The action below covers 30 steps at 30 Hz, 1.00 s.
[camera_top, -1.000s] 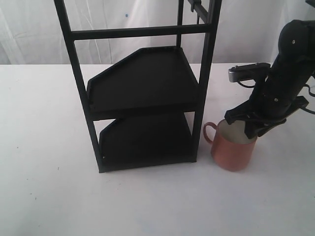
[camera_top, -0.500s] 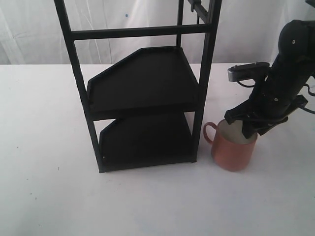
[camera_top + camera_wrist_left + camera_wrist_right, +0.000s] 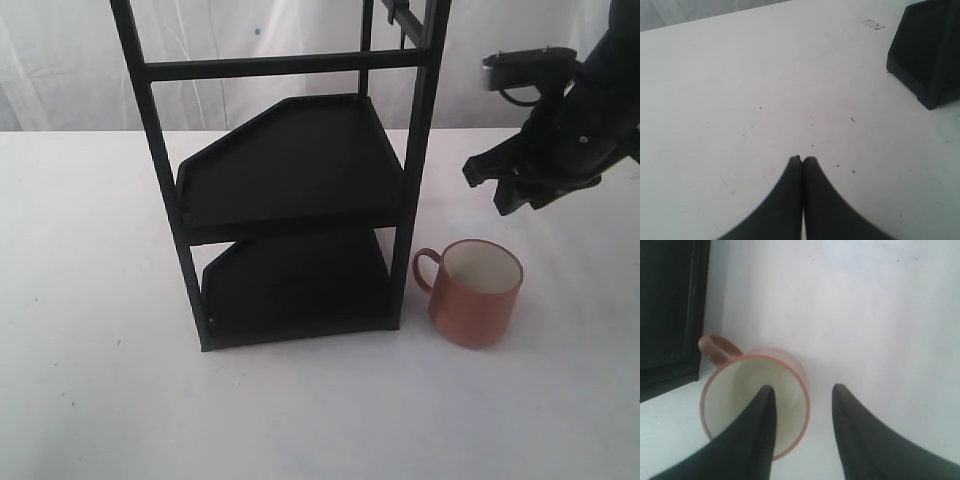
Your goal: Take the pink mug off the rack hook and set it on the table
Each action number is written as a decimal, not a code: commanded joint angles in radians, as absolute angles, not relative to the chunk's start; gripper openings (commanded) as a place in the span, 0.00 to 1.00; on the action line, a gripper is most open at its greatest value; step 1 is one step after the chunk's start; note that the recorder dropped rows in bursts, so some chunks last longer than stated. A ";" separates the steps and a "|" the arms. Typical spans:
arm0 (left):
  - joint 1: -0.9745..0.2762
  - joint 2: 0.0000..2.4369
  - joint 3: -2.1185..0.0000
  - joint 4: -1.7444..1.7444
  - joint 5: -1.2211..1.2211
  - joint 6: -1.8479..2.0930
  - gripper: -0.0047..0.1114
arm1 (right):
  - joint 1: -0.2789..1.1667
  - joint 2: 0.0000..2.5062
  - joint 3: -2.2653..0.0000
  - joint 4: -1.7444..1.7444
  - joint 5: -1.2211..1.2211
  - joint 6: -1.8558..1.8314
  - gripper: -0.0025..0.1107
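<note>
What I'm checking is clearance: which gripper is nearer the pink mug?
Right. The right gripper hangs open above the pink mug, not touching. The left gripper is shut over the table near the rack, no mug in sight.

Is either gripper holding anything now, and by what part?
Nothing. The right gripper is open, clear of the pink mug; the left gripper is shut on nothing.

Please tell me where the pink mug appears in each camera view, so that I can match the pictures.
Exterior view: the pink mug stands upright on the table, just right of the rack, with its handle toward the rack.
Left wrist view: not in it.
Right wrist view: the pink mug sits under the open right gripper, with one finger overlapping its rim.
Shared landmark: the rack shows in all three views.
</note>
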<state>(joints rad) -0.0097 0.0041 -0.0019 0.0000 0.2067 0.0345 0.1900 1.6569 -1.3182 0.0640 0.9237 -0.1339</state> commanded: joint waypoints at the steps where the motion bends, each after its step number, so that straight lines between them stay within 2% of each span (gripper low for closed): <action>1: -0.015 0.000 0.000 -0.006 0.210 0.034 0.04 | 0.187 1.625 -1.319 0.011 0.888 -0.123 0.20; 5: -0.015 0.000 0.000 -0.006 0.210 0.034 0.04 | 0.124 1.634 -1.203 -0.034 0.732 -0.036 0.02; 7: -0.015 0.000 0.000 -0.006 0.210 0.034 0.04 | 0.081 1.636 -1.121 -0.034 0.638 0.009 0.02; 12: -0.015 0.000 0.000 -0.006 0.210 0.034 0.04 | 0.073 1.484 -1.102 0.028 0.534 0.000 0.02; 17: -0.015 0.000 0.000 -0.006 0.210 0.034 0.04 | 0.073 1.126 -1.054 0.013 0.369 -0.105 0.02; 25: -0.015 0.000 0.000 -0.006 0.210 0.034 0.04 | 0.069 0.657 -0.704 -0.085 0.000 -0.093 0.02; 30: -0.015 0.000 0.000 -0.006 0.210 0.034 0.04 | 0.069 0.403 -0.618 -0.087 0.081 -0.237 0.02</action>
